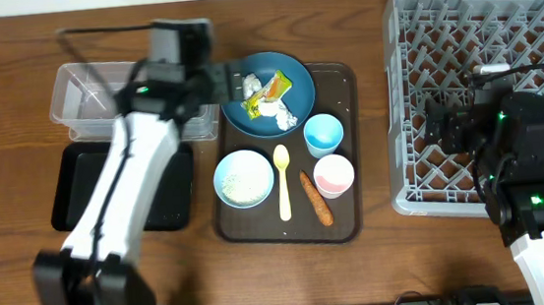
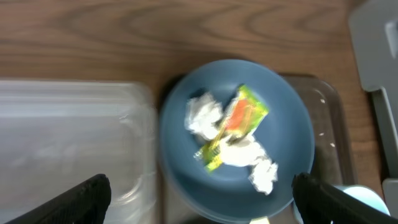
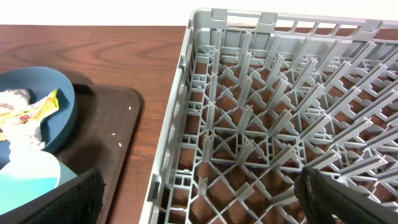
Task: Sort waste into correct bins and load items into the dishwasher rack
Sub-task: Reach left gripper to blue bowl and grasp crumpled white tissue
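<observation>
The dark blue plate (image 1: 269,93) sits at the back of a brown serving tray (image 1: 342,77) and holds crumpled white tissue bits (image 1: 283,118) and the orange-yellow-green wrapper (image 1: 269,90). The left wrist view shows the plate (image 2: 292,143), wrapper (image 2: 239,121) and tissue (image 2: 202,115). My left gripper (image 2: 202,199) is open and empty above the plate's left edge and the clear tub (image 1: 84,95). The tray also holds the bowl with rice (image 1: 244,179), yellow spoon (image 1: 282,181), carrot stick (image 1: 317,199), light blue cup (image 1: 324,134) and pink cup (image 1: 333,176). My right gripper (image 3: 199,196) is open above the grey rack (image 1: 480,45).
The shallow black tray (image 1: 68,190) lies in front of the clear tub, partly hidden by my left arm. The rack's left wall (image 3: 171,124) stands close to the serving tray's right edge (image 3: 127,118). Loose rice grains dot the serving tray.
</observation>
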{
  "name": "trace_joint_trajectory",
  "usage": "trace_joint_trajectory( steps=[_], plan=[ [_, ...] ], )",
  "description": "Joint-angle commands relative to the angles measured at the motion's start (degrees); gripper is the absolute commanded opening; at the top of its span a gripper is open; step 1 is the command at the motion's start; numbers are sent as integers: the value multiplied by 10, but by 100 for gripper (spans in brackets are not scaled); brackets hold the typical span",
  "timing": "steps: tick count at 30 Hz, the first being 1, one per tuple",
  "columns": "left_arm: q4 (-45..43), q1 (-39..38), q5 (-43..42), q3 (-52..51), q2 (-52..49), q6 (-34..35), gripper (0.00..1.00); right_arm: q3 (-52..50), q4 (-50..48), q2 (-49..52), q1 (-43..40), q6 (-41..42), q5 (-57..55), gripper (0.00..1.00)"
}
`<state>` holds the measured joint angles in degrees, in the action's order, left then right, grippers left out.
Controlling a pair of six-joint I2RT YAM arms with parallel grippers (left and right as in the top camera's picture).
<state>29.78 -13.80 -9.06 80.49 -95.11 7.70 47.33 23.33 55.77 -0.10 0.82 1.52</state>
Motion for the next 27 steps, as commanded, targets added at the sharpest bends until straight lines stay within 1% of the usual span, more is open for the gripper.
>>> trace_joint_trajectory(
  steps=[1,6,8,10,13,17,21,25,27],
  plan=[
    [-21,-37,-4,10,-52,2,95,16,1,0,4,-5,2,97],
    [-63,-75,-4,10,-122,21,94,16,1,0,4,-5,2,97],
    [-72,-84,-4,10,-141,39,93,16,1,0,4,-5,2,97],
    [-81,-92,-4,10,-158,42,92,16,1,0,4,-5,3,97],
    [-89,-99,-4,10,-182,43,86,16,2,0,4,-5,2,97],
    [-94,-103,-4,10,-207,71,80,16,2,0,4,-5,3,97],
    [-91,-107,-9,10,-224,75,73,16,3,0,4,-5,3,97],
    [-88,-116,-8,10,-230,76,71,16,3,0,4,-5,2,96],
    [-88,-120,-8,10,-231,76,62,16,3,0,4,-5,2,96]
  ],
)
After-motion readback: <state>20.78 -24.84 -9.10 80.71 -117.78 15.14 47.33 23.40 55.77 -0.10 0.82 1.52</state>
